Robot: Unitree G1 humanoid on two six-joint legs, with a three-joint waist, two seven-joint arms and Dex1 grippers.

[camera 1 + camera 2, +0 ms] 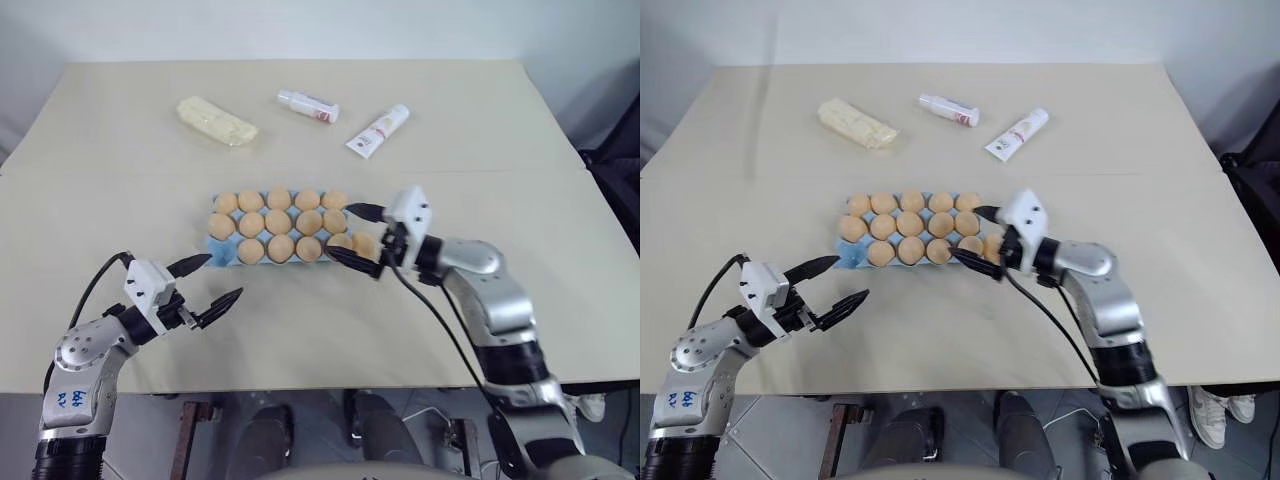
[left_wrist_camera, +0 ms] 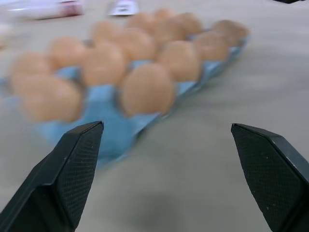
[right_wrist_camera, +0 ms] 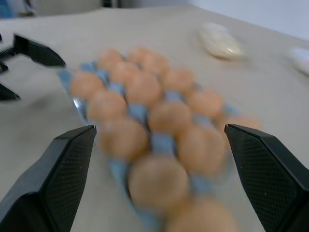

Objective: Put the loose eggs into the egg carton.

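The light blue egg carton (image 1: 216, 247) lies mid-table, its cups holding several tan eggs (image 1: 279, 222). Its near-left corner cup looks bare blue. My right gripper (image 1: 340, 231) is open at the carton's right end, level and pointing left. One egg (image 1: 362, 243) sits just behind its lower finger, and I cannot tell whether it rests in a cup. My left gripper (image 1: 224, 276) is open, a little in front of the carton's near-left corner, with nothing between its fingers. The left wrist view looks between open fingers (image 2: 72, 164) at the carton (image 2: 116, 130).
At the back of the table lie a pale yellow lumpy packet (image 1: 217, 121) and two white tubes (image 1: 308, 105) (image 1: 379, 131). A seam crosses the tabletop behind the carton. The table's front edge (image 1: 300, 386) runs close below both arms.
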